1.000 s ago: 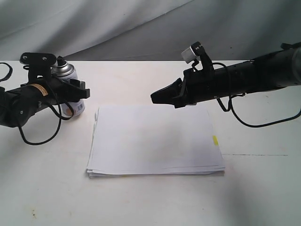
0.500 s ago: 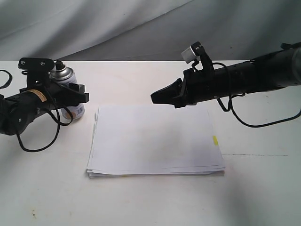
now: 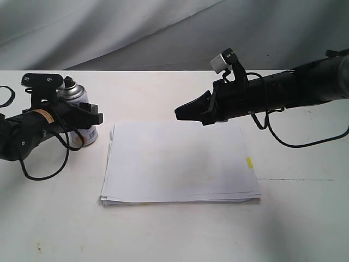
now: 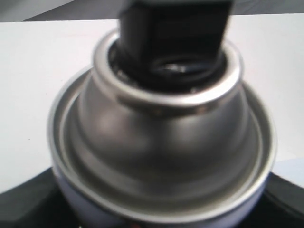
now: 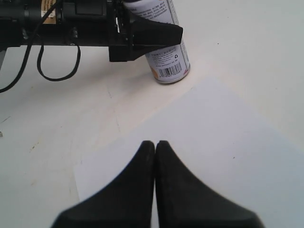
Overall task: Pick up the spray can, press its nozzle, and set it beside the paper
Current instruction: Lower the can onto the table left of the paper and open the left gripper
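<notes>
The spray can (image 3: 86, 134) stands upright just left of the paper (image 3: 180, 161), its base at or just above the tabletop. My left gripper (image 3: 83, 114) is shut on the can's body, one finger (image 5: 156, 33) crossing the label. The black nozzle (image 3: 69, 82) tops the silver dome, and both fill the left wrist view, nozzle (image 4: 173, 33) above dome (image 4: 161, 137). My right gripper (image 3: 178, 113) hovers shut and empty above the paper's far edge, tips pressed together (image 5: 155, 145). The paper (image 5: 228, 137) has a yellow tab (image 3: 249, 162) at its right edge.
Black cables loop from both arms, one beside the can (image 3: 43, 169) and one right of the paper (image 3: 305, 143). A grey cloth backdrop (image 3: 163, 33) rises behind the white table (image 3: 174, 234).
My left gripper has lowered the can toward the table beside the paper's left edge. The right arm has not moved.
</notes>
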`<state>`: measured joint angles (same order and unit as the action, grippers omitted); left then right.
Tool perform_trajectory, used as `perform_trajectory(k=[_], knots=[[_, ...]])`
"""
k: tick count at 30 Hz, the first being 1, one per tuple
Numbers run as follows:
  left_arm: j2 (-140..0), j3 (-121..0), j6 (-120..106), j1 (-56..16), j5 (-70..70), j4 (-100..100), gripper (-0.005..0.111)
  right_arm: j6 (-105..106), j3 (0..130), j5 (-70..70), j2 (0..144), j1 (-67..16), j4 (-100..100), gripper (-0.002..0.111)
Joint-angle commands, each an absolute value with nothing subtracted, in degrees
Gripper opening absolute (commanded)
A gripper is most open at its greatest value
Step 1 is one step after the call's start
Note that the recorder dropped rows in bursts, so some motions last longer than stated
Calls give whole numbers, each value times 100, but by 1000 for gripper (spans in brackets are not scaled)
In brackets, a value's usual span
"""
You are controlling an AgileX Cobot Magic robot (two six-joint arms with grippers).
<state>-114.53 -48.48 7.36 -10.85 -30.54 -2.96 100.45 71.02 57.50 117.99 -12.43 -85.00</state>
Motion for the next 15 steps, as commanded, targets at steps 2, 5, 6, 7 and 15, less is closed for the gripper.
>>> perform_trajectory(k=[2, 5, 6, 7, 15], knots=[[-11408, -4868, 796, -1096, -2978, 76, 4, 10043, 7076, 5791, 11743, -1211, -8503, 0], [-11408, -4868, 796, -1096, -2953, 76, 16, 10043, 7076, 5791, 11743, -1211, -8503, 0], [-11408, -4868, 796, -1096, -2967, 76, 23, 10043, 7076, 5791, 11743, -1211, -8503, 0], [-11408, -4868, 796, -1096, -2969, 76, 29, 10043, 7076, 5791, 11743, -1211, -8503, 0], [-11380, -4868, 764, -1096, -3013, 76, 79, 10043, 7076, 5791, 11743, -1211, -8503, 0]])
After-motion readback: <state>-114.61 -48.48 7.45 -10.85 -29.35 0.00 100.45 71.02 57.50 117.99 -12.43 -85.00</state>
